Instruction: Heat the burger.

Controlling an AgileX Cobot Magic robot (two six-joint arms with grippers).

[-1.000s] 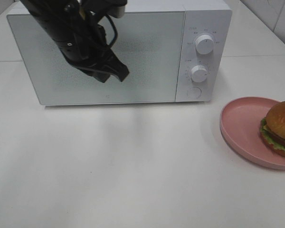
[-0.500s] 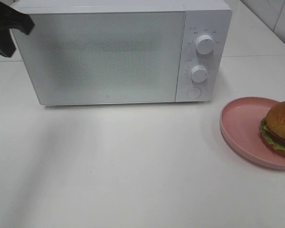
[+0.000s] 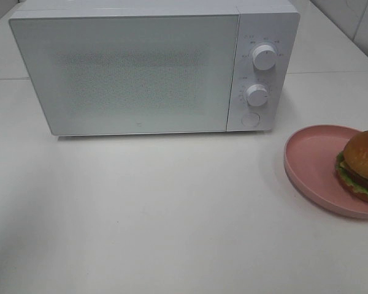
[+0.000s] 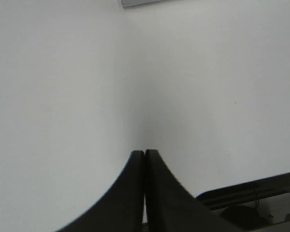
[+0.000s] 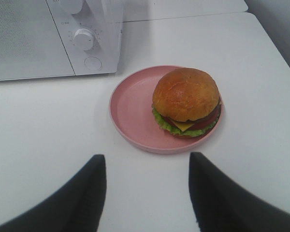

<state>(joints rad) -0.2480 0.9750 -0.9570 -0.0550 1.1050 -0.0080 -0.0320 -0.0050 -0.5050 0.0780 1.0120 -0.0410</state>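
Left arm gone from in front of the microwave; door is sitting shut, burger not yet moved.

The left claw [image 4: 144, 153], tips pressed together, is now hanging over bare tabletop [image 3: 172, 214], no longer crossing the microwave [image 3: 153, 67] as it was a second ago. The right claw [image 5: 147, 162], tips apart and empty, is hovering near the burger [image 5: 186, 101], which is resting on the pink plate [image 5: 130, 108] beside the microwave. Judgement: door opening is still pending.

Black left arm, earlier across frosted-glass door of white boxy microwave [image 3: 153, 67], gone from overhead view, exiting toward 10 o'clock.
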